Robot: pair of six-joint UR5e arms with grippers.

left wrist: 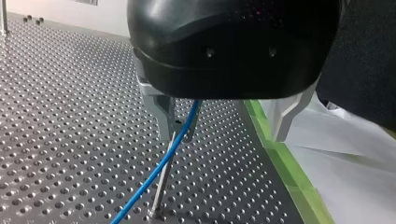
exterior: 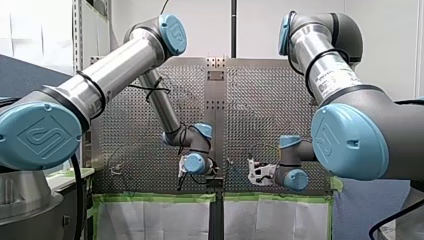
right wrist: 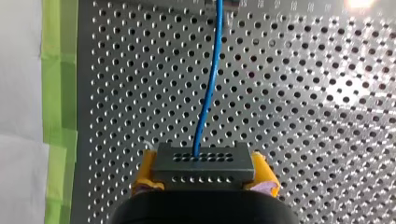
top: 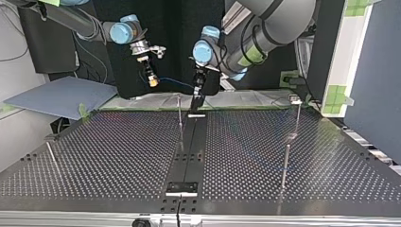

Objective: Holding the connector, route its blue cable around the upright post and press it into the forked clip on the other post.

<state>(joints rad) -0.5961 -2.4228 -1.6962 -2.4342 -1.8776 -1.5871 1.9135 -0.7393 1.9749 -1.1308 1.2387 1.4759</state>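
Note:
My right gripper (right wrist: 204,183) is shut on the dark connector (right wrist: 203,163), held between its yellow pads. The blue cable (right wrist: 208,88) leaves the connector and runs straight ahead over the perforated table. In the top view my right gripper (top: 152,81) hangs at the back left, and the cable (top: 177,83) spans across to my left gripper (top: 197,101). In the left wrist view my left gripper (left wrist: 226,135) stands open. The cable (left wrist: 159,170) passes close by one metal finger (left wrist: 164,114), at the top of a thin upright post (left wrist: 163,184). Whether it sits in a fork there is unclear.
More thin posts stand on the table: one (top: 179,120) near the middle strip, two (top: 297,116) (top: 285,165) at the top view's right, one leaning (top: 52,157) at its left. Green tape (left wrist: 285,163) marks the table edge beside my left gripper.

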